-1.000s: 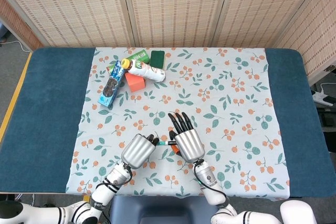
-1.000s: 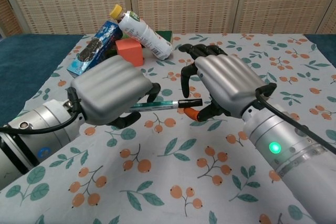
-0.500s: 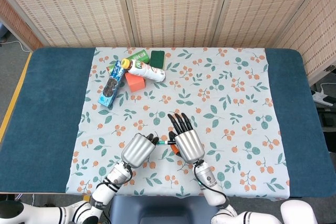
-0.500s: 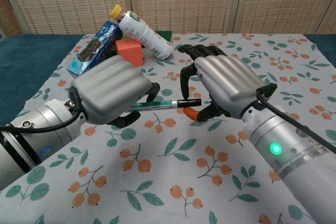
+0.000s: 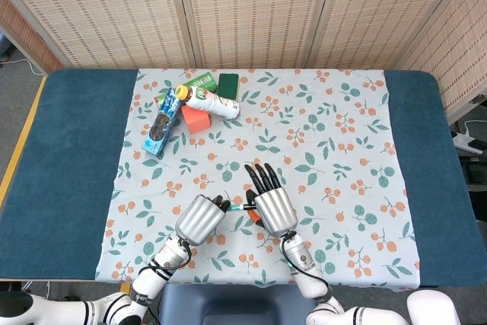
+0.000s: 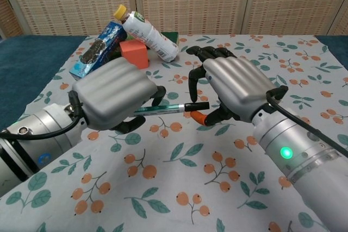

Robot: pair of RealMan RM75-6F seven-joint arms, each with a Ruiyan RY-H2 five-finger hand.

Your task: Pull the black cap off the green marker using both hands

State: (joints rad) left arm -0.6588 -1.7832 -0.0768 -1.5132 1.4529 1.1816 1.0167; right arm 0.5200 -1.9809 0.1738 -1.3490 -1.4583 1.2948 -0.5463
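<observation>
My left hand [image 6: 111,99] grips the barrel of the green marker [image 6: 163,109] and holds it level a little above the cloth. Its black cap [image 6: 197,105] points right, toward my right hand [image 6: 234,88]. The right hand's fingers are spread, one fingertip hanging just over the cap and the thumb below it, with no grip showing. From the head view, the left hand [image 5: 202,218] and right hand [image 5: 272,205] sit side by side near the table's front edge, the marker [image 5: 237,208] bridging them.
The small orange thing at the right hand is its own thumb tip. At the far left stand a blue cookie pack [image 5: 160,123], a white bottle [image 5: 209,102], an orange block [image 5: 195,119] and green packets [image 5: 227,82].
The right hand has not moved. The left hand and marker have not moved.
</observation>
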